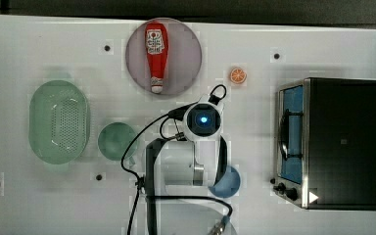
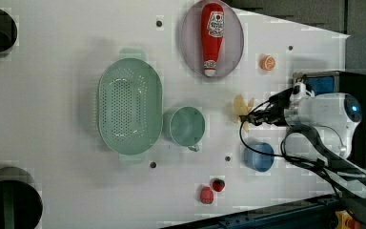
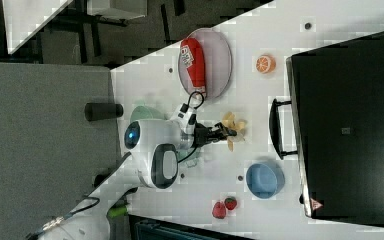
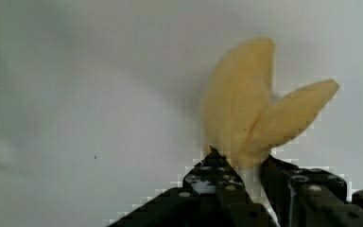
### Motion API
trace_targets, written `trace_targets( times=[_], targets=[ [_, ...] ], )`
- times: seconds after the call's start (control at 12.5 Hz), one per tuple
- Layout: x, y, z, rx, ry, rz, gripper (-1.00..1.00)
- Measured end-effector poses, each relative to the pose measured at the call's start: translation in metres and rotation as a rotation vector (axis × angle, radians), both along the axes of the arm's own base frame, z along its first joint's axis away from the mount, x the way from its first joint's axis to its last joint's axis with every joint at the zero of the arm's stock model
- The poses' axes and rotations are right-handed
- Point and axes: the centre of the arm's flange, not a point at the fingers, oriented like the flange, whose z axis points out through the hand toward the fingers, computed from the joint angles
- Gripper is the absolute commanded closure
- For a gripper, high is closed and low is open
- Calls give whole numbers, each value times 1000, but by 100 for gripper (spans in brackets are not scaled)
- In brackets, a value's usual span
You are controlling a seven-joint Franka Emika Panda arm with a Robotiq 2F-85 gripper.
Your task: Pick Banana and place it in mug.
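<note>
Two black fingers of the gripper (image 4: 246, 172) are pinching the small pale-yellow toy banana (image 4: 246, 109) around its middle, lower middle of the wrist frame, probably so the peel flaps stay free. It's centre-right in the left view, right of the round teal-green mug (image 2: 187, 125).

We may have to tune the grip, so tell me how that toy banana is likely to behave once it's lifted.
The banana looks soft and matte, so it probably gives a little and won't slip easily. Its peel flaps splay out, so they may flop or catch the mug rim. The gripper pinches it near its middle, though it could still swing or tilt when raised.
</note>
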Motion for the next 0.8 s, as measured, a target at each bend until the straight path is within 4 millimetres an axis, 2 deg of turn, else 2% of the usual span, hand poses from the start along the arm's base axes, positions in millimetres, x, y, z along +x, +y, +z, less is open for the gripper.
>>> trace_targets(
  times=[0.16, 0.24, 0.32, 0.4, 0.56, 0.64, 0.8],
  targets=[
    [-1, -7, 41, -8, -32, -6, 57],
    [3, -12, 76, -12, -57, -11, 57],
    [7, -17, 117, -13, -90, -23, 57],
    [7, -25, 179, -13, -112, -45, 57],
    [7, -35, 266, 6, -162, -105, 57],
    [3, -34, 295, 13, -167, -123, 56],
    [-15, -21, 328, 16, -157, -188, 57]
  ],
)
